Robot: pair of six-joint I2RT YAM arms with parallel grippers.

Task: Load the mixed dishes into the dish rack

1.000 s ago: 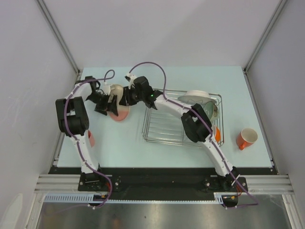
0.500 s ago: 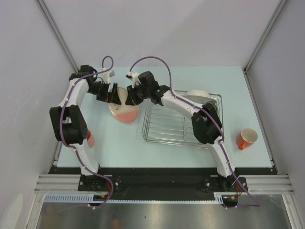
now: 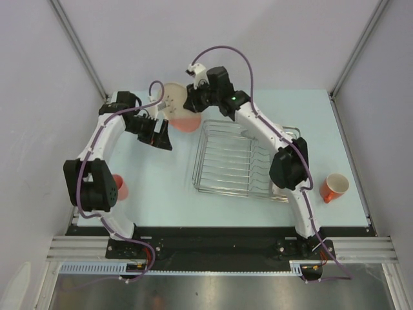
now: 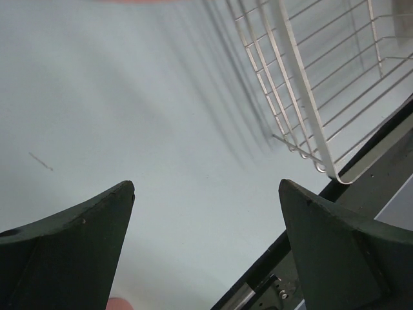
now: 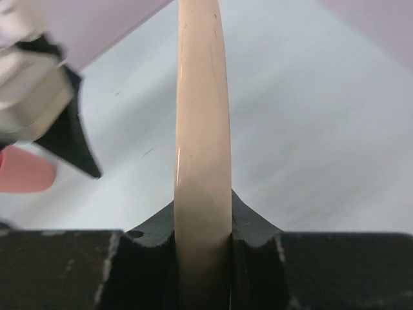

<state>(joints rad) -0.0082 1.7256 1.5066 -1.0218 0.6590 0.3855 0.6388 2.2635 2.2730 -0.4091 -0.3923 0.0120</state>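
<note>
Right tool clenches the cream plate by its rim, on edge above the worktop beside the dish rack, left tool released; so narrow a pinch may let it swivel or slip.

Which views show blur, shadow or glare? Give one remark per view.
Left wrist: the dish rack throws soft streaked shadows on the table. Right wrist: the cream plate rim carries a thin reflected streak, background soft. Top external: even light, faint shadows.

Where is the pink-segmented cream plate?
Top view: the cream plate is gripped by the right pincer, just beyond the chrome wire rack's far-left corner.
</note>
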